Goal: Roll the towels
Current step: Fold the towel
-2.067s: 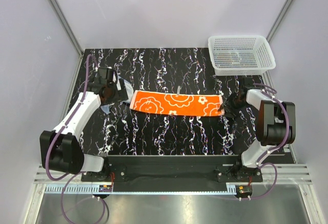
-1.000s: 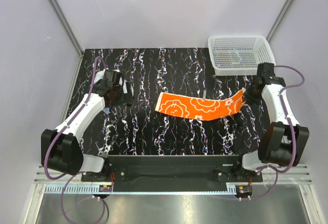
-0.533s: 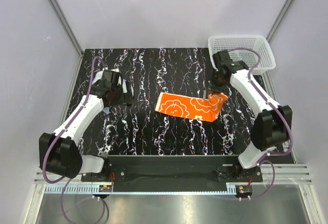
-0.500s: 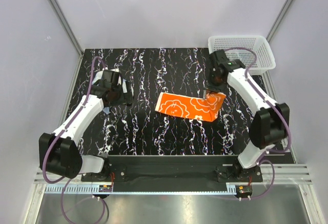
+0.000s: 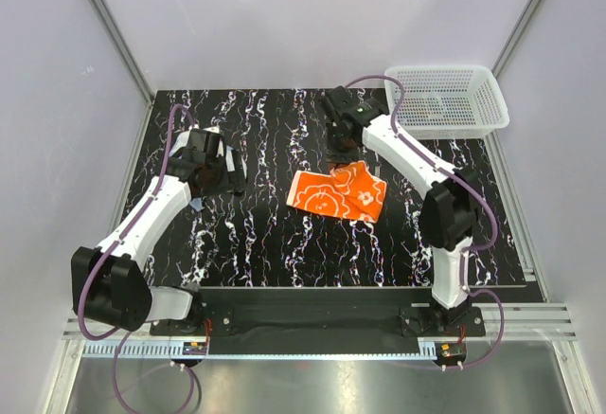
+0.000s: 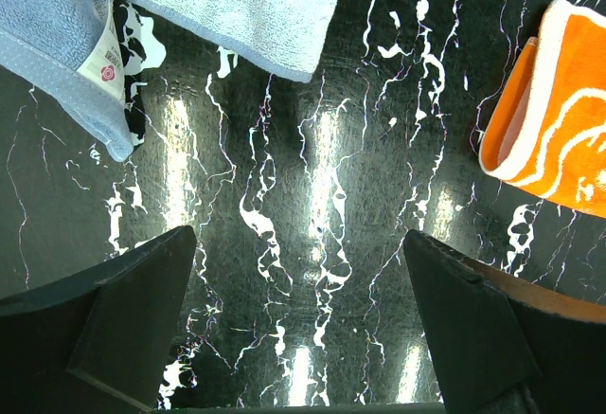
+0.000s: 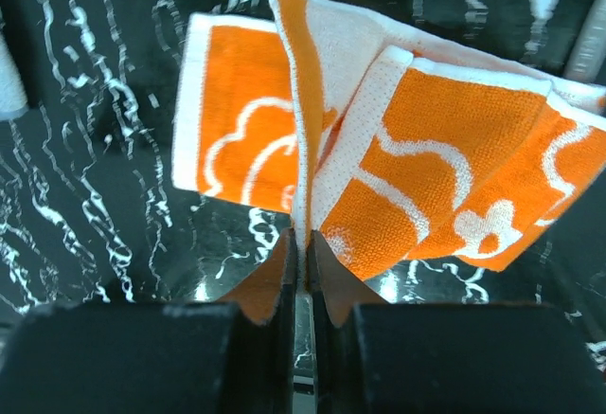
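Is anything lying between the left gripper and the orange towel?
Nothing. The left wrist view shows only bare table between the left gripper and the orange towel.

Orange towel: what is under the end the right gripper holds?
The orange towel is doubled: its other half lies beneath, on the table. The right gripper pinches it. Anything lower is covered.

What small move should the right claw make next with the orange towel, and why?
Probably lower the right claw a little, so the pinched edge lies flat on the orange towel before any release. The claw is shut on a raised ridge of cloth, and one end is already doubled over the rest, so the fold seems placed but not yet flat.
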### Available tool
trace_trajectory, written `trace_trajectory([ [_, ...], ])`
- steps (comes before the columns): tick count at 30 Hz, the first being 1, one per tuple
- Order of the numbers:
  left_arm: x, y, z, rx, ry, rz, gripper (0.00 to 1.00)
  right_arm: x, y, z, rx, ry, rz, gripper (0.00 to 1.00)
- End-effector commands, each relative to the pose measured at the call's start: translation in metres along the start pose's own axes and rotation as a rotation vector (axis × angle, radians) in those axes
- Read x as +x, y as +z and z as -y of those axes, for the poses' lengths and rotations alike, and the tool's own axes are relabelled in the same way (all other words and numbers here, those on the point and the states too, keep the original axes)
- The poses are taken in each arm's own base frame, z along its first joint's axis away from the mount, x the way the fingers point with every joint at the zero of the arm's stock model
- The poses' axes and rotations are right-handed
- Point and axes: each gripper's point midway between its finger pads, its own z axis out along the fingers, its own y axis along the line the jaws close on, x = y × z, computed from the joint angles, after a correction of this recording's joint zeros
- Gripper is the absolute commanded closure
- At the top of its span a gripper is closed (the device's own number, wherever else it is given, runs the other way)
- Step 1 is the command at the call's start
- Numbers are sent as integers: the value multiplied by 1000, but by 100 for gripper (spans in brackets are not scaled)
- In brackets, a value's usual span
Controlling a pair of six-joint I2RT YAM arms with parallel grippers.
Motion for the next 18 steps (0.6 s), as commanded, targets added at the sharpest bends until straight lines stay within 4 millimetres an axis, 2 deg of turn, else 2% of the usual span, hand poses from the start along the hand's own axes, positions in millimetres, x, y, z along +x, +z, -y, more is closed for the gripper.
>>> trace_trajectory([
  [1, -8, -8, 6, 37, 7, 47, 2, 2, -5, -26, -55, -64, -9, 100],
  [5, -8, -8, 6, 37, 6, 45, 2, 14, 1, -46, -86, -119, -40, 100],
  [18, -6, -6, 5, 31, 7, 36, 2, 45, 39, -82, -137, -181, -123, 98],
])
